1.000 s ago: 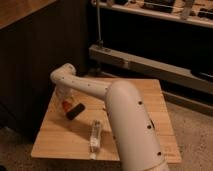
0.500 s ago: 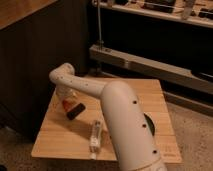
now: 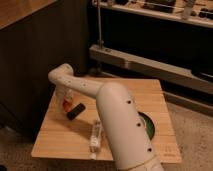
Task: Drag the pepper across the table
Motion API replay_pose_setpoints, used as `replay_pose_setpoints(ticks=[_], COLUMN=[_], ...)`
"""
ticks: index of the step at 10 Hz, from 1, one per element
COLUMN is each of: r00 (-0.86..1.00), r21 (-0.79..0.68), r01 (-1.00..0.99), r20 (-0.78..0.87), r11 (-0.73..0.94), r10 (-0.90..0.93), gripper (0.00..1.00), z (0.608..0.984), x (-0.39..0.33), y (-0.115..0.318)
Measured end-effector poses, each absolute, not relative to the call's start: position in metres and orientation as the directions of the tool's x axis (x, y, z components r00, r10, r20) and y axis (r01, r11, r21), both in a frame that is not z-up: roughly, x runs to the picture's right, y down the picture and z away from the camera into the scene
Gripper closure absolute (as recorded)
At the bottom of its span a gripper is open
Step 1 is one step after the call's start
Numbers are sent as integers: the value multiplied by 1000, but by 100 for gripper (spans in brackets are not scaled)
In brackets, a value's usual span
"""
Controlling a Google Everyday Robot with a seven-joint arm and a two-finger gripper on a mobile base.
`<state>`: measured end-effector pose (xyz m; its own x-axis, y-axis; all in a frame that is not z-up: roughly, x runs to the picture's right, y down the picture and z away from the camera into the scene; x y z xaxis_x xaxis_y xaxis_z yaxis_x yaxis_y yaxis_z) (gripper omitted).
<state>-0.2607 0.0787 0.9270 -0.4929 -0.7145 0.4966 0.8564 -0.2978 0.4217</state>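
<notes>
Hardly anything has changed over the last second: the thick white arm [image 3: 119, 117] has swung a touch toward nine o'clock in my view, and everything on the worktop [image 3: 145, 95] lies where it lay. That arm reaches from the six o'clock edge up and across to the nine o'clock side, then bends down. It half hides a dark green round thing [image 3: 149, 126] at about four o'clock. A clear bottle [image 3: 95, 136] lies on its side near the six o'clock edge. A dark block [image 3: 75, 111] lies well toward nine o'clock.

I have the hand [image 3: 64, 96] hanging under the bend of the arm, right over the pepper [image 3: 66, 105] and down close to it. Whether it is clenched or released I cannot tell from here. The pepper sits on the worktop near the nine o'clock edge, with the dark block just beside it at its four o'clock.

I judge the pepper light, smooth and rounded, so it will likely roll or squirt aside if I only nudge it. I would take it across its widest part, from straight above, grip gently, and keep it low on the wood while dragging, steering clear of the block
</notes>
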Motion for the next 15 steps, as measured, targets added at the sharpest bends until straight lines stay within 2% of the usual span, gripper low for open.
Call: replay_pose_setpoints(ticks=[2, 4, 5, 15], r00=[-497, -502, -503, -591], r21=[422, 427, 429, 504], r01=[855, 853, 852, 795], r20=[504, 507, 511, 515], r11=[-300, -301, -300, -339], r10=[-707, -701, -697, -621], gripper=[43, 60, 62, 62], z=[928, 928, 929, 930], x=[-260, -263, -262, -288], y=[79, 81, 82, 102])
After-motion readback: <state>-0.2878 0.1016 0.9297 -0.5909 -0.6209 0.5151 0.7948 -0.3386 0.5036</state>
